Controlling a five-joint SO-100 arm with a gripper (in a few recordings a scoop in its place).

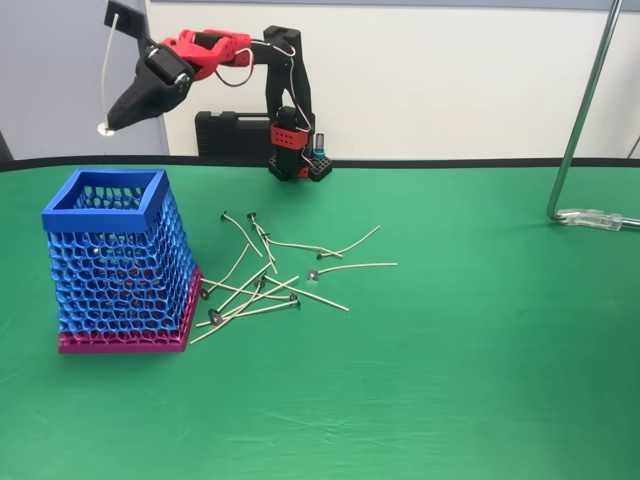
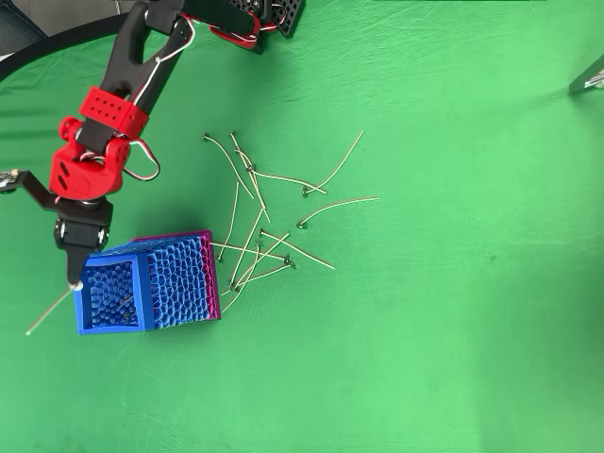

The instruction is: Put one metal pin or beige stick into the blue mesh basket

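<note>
While one beige stick (image 1: 104,75) hangs from the gripper (image 1: 110,125), its small metal disc (image 1: 104,128) at the lower end beside the black fingertip, the rest of its kind lie untouched on the green table (image 1: 480,350). In the fixed view the held stick rises from the fingertip and curves slightly up toward the black moving jaw raised at the top; the gripper is clenched on the stick near its disc end. In the overhead view that stick (image 2: 52,312) slants out past the basket's outer side, toward the table's left edge, so most of its length lies outside the opening. The blue mesh basket (image 1: 105,208) stands upright on its magenta base near the table's left side, its square rim directly below and slightly right of the fingertip in the fixed view; from above, the fingertip sits at the rim's left edge, toward its upper left corner. A loose pile of sticks (image 1: 262,285) is scattered just right of the basket, several crossing one another, a few ends reaching its base. The risk, as I judge it, is a drop made from here: with the grip over the edge and the stick angled outward, it could strike the rim and tip onto the table outside. Lowering without first centring could also knock the rim and shift the light basket.
</note>
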